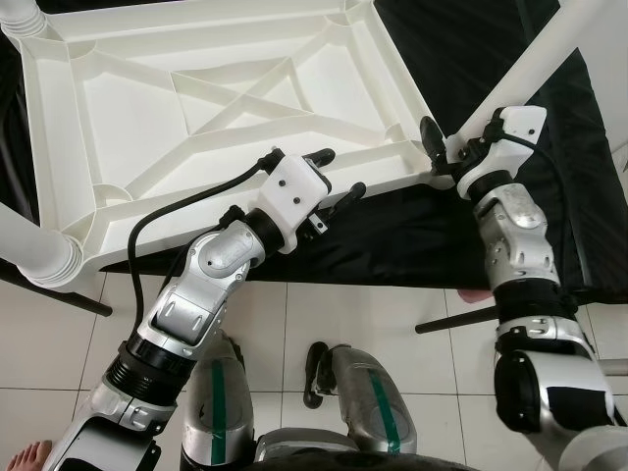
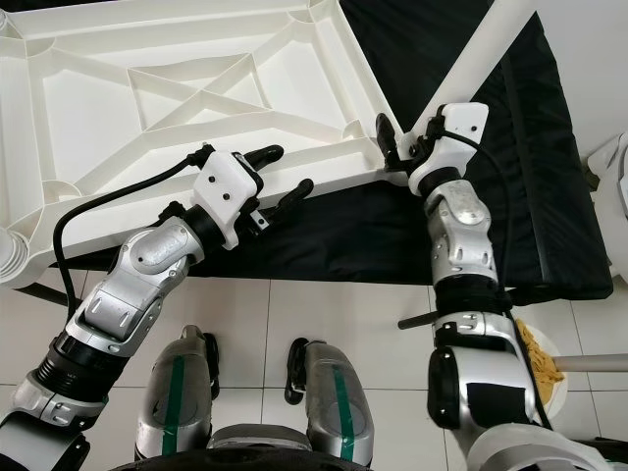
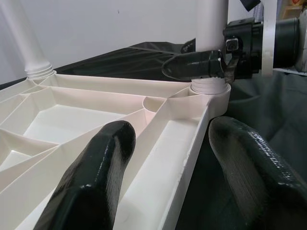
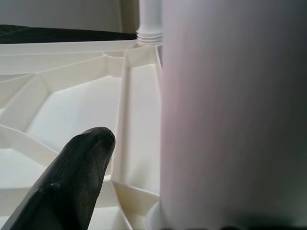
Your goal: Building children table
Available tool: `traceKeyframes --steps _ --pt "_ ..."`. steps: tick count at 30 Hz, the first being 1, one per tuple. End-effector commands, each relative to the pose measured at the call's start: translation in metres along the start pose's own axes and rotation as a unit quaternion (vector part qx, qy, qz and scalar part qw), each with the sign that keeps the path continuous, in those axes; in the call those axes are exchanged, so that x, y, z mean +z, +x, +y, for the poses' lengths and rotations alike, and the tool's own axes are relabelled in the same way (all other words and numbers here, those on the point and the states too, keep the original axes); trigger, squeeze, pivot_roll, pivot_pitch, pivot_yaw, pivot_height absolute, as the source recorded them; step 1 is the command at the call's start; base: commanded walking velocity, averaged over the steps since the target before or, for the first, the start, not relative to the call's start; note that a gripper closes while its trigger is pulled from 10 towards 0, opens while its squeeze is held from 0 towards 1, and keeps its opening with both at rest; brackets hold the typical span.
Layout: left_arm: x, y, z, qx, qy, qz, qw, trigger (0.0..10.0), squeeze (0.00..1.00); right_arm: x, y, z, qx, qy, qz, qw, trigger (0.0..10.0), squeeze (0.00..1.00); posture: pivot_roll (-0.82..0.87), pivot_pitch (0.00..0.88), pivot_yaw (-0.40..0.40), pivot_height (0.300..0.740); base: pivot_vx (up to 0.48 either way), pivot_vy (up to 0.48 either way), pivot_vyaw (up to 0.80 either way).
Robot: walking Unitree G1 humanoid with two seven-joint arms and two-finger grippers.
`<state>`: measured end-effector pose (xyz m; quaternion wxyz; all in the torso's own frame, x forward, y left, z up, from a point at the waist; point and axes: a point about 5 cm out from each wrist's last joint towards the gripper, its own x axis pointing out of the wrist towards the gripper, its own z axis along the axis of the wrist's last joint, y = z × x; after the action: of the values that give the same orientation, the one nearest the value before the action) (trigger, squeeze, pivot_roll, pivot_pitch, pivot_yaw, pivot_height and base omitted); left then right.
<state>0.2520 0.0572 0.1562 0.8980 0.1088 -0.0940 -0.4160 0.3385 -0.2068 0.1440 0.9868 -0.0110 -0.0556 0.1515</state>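
Observation:
The white ribbed table top (image 1: 196, 118) lies upside down on a black cloth. My left gripper (image 1: 339, 173) is open and straddles the table's near rim (image 3: 192, 158), one finger inside it and one outside. A white table leg (image 1: 549, 49) stands in the near right corner socket. My right gripper (image 1: 444, 155) is open at that leg's base. One of its fingers (image 4: 72, 182) stands beside the leg (image 4: 235, 115) with a gap between them. The other finger is hidden behind the leg.
Two more white legs stand in the left corners, one far (image 1: 25, 20) and one near (image 1: 39, 250). The black cloth (image 1: 392, 245) ends at white floor tiles (image 1: 392, 334). A thin black rod (image 1: 456, 322) lies on the floor. A white basin with something yellow in it and a person's foot (image 1: 25, 456) are close by.

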Motion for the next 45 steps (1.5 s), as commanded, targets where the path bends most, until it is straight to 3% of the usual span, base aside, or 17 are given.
traceKeyframes --steps 1,10,17,18,19,20,21,22,23,33,45 --pt "0.002 0.000 -0.003 -0.022 0.005 0.003 1.000 10.0 0.00 0.002 0.001 -0.004 0.027 0.003 0.003 1.000 10.0 0.00 0.11 0.090 -0.106 0.740 0.000 0.000 0.00" --pt "0.002 -0.002 0.000 -0.021 0.010 0.005 1.000 10.0 0.00 -0.005 -0.010 -0.021 0.124 0.002 0.048 0.991 10.0 0.00 0.12 0.084 -0.100 0.740 0.000 0.000 0.00" --pt "0.002 -0.002 0.001 -0.020 0.011 0.005 1.000 10.0 0.00 -0.008 -0.014 -0.027 0.127 0.003 0.059 0.990 10.0 0.00 0.12 0.077 -0.097 0.740 0.000 0.000 0.00" --pt "0.003 -0.002 0.001 -0.020 0.012 0.005 1.000 10.0 0.00 -0.010 -0.015 -0.029 0.127 0.002 0.064 0.990 8.8 0.00 0.12 0.077 -0.097 0.740 0.000 0.000 0.00" --pt "0.003 -0.002 0.001 -0.020 0.012 0.005 1.000 10.0 0.00 -0.010 -0.015 -0.029 0.127 0.002 0.064 0.990 8.8 0.00 0.12 0.077 -0.097 0.740 0.000 0.000 0.00" --pt "0.002 -0.001 0.001 -0.022 0.013 0.005 1.000 10.0 0.00 -0.012 -0.016 -0.031 0.127 0.004 0.068 0.990 4.2 0.00 0.12 0.068 -0.096 0.740 0.000 0.000 0.00" --pt "0.002 -0.001 0.001 -0.023 0.014 0.005 1.000 10.0 0.00 -0.013 -0.017 -0.032 0.124 0.008 0.070 0.990 1.2 0.00 0.12 0.068 -0.096 0.740 0.000 0.000 0.00" --pt "0.002 -0.001 0.001 -0.023 0.014 0.005 1.000 10.0 0.00 -0.013 -0.017 -0.032 0.124 0.008 0.070 0.990 1.2 0.00 0.12 0.068 -0.096 0.740 0.000 0.000 0.00" --pt "0.002 -0.001 0.001 -0.024 0.015 0.005 1.000 10.0 0.00 -0.015 -0.017 -0.033 0.122 0.014 0.074 0.990 0.0 0.00 0.12 0.061 -0.096 0.740 0.000 0.000 0.00" --pt "0.002 0.000 0.001 -0.027 0.015 0.005 1.000 10.0 0.00 -0.021 -0.015 -0.025 0.116 0.061 0.059 0.990 0.0 0.00 0.12 0.051 -0.103 0.740 0.000 0.000 0.00" --pt "0.001 0.000 0.000 -0.026 0.015 0.005 1.000 10.0 0.00 -0.030 -0.010 -0.018 0.025 0.101 0.042 0.994 0.0 0.00 0.12 0.054 -0.106 0.740 0.000 0.000 0.00"
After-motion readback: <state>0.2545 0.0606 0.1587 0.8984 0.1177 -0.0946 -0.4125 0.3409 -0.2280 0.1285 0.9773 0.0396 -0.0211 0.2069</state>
